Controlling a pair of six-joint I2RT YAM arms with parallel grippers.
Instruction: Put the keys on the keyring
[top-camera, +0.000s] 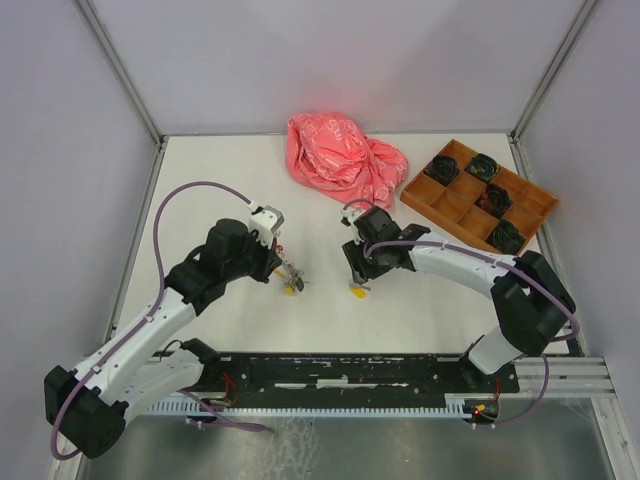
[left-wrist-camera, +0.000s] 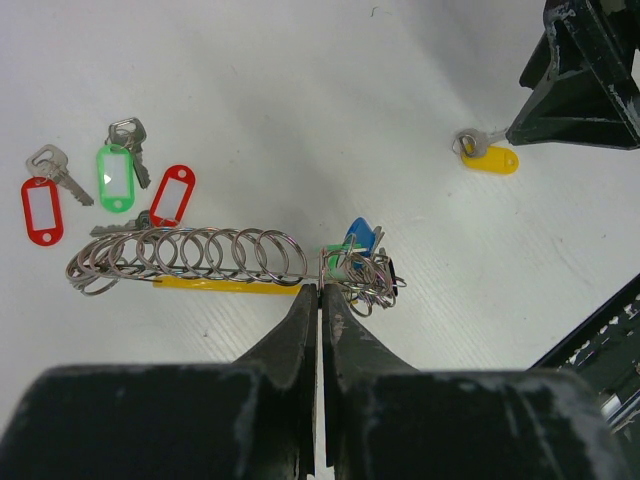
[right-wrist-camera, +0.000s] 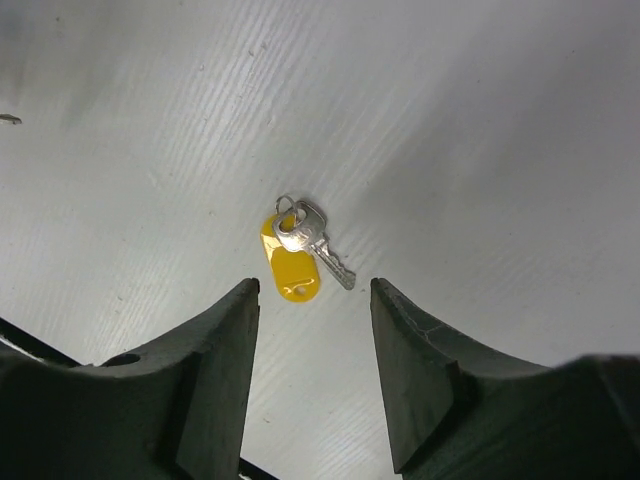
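My left gripper (left-wrist-camera: 320, 288) is shut on the thin wire of the keyring (left-wrist-camera: 225, 285), which I see edge-on with a yellow stretch and several small loops strung along it. Keys with red (left-wrist-camera: 41, 210), green (left-wrist-camera: 115, 178) and red (left-wrist-camera: 171, 194) tags hang at its left; a blue-tagged key (left-wrist-camera: 360, 238) bunches at its right. In the top view the left gripper (top-camera: 280, 268) holds this cluster (top-camera: 292, 282) well above the table. My right gripper (right-wrist-camera: 314, 290) is open, just above a lone yellow-tagged key (right-wrist-camera: 293, 262) lying flat, which also shows in the top view (top-camera: 358, 292).
A crumpled pink bag (top-camera: 345, 158) lies at the back centre. A wooden compartment tray (top-camera: 455, 205) with dark objects stands at the back right. A black rail (top-camera: 350, 370) runs along the near edge. Grey walls enclose the table.
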